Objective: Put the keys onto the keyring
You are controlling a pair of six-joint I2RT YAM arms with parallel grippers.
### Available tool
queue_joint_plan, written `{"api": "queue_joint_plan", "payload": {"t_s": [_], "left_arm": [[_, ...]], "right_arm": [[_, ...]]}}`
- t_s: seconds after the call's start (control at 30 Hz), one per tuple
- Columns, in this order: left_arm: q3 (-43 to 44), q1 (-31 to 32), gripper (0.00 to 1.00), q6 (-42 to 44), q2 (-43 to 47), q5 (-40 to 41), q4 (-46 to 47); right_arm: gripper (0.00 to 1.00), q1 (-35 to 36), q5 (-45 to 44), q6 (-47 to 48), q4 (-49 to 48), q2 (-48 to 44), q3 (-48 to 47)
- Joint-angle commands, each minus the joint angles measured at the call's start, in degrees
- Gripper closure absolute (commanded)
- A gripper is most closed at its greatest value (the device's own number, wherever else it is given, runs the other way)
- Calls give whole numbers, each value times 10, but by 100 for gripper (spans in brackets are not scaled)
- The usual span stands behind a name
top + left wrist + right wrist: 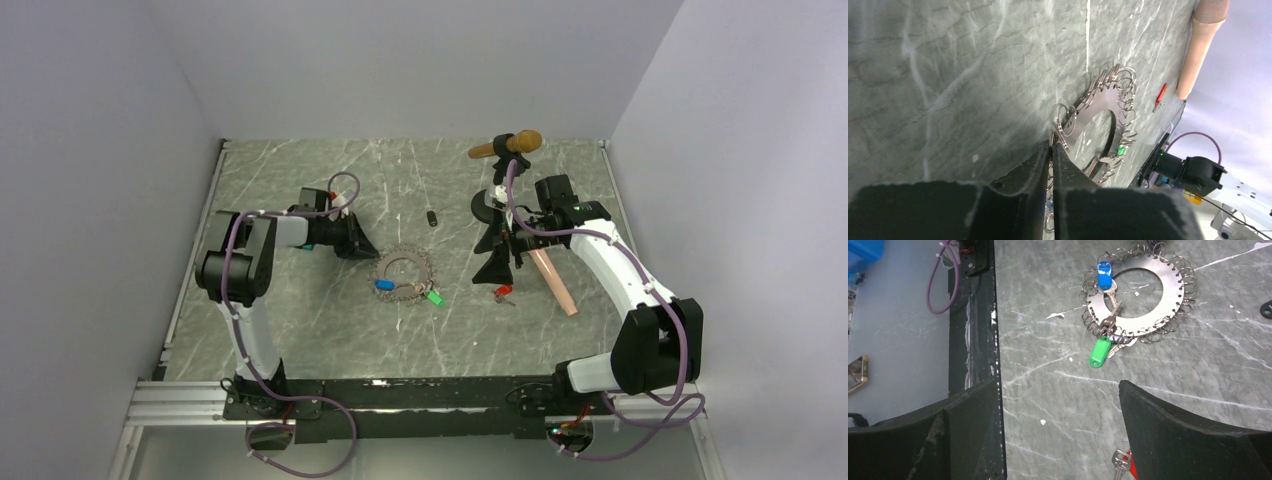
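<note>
filling the bottom of the left wrist view, the left gripper [1050, 147] has its two dark fingers [1033, 170] drawn together to a thin slit. their tips sit right at the left rim of the keyring [1083, 112]. wire loops of that rim show at the tips and down the slit, so the claw looks pinched on the ring's edge, low against the table [300, 330].

the keyring is a flat metal disc with a wide round hole and small wire loops all around its edge. it lies flat between the two arms, touching the left claw and well apart from the right one.

on its near-left rim rests the blue-tagged key [1104, 274], its tag over the disc's edge and its blade slanting across the metal. just off the near-right rim lies the green-tagged key [1099, 352], its tag outside the disc and its metal end among the loops. whether either one is threaded on a loop cannot be told.

right of the keyring, clear of it, the red-tagged key [503, 292] lies loose on the table. the right gripper [1058, 385] hangs over that spot with its fingers spread wide and nothing between them. the red key shows at the bottom edge of its view, close to the right-hand finger [1188, 440], and the keyring sits ahead of the tips.

farther right of the keyring lies a pink microphone [553, 282], just beside the right claw.
</note>
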State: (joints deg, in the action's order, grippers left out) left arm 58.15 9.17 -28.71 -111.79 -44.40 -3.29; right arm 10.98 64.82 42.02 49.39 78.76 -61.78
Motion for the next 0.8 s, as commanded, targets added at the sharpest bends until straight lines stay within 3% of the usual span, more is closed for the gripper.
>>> {"api": "queue_joint_plan", "payload": {"t_s": [0.0, 0.03, 0.17, 0.27, 0.4, 0.6, 0.77], "left_arm": [[20, 8, 93, -2, -7, -21, 8], [18, 8, 100, -4, -3, -23, 15], [-1, 8, 100, -7, 51, -22, 56], [-2, 10, 100, 38, 149, 11, 43], [50, 65, 100, 192, 278, 122, -58], [82, 238, 100, 519, 410, 284, -153], [66, 292, 100, 612, 488, 312, -167]], "right_arm": [[2, 2, 12, 17, 3, -4, -23], [2, 3, 12, 17, 4, -4, -23], [2, 2, 12, 19, 5, -5, -24], [2, 2, 10, 20, 5, -5, -24], [2, 4, 7, 38, 19, -5, -26], [0, 6, 6, 111, 76, -10, -40], [0, 9, 5, 160, 89, -32, -58]]}}
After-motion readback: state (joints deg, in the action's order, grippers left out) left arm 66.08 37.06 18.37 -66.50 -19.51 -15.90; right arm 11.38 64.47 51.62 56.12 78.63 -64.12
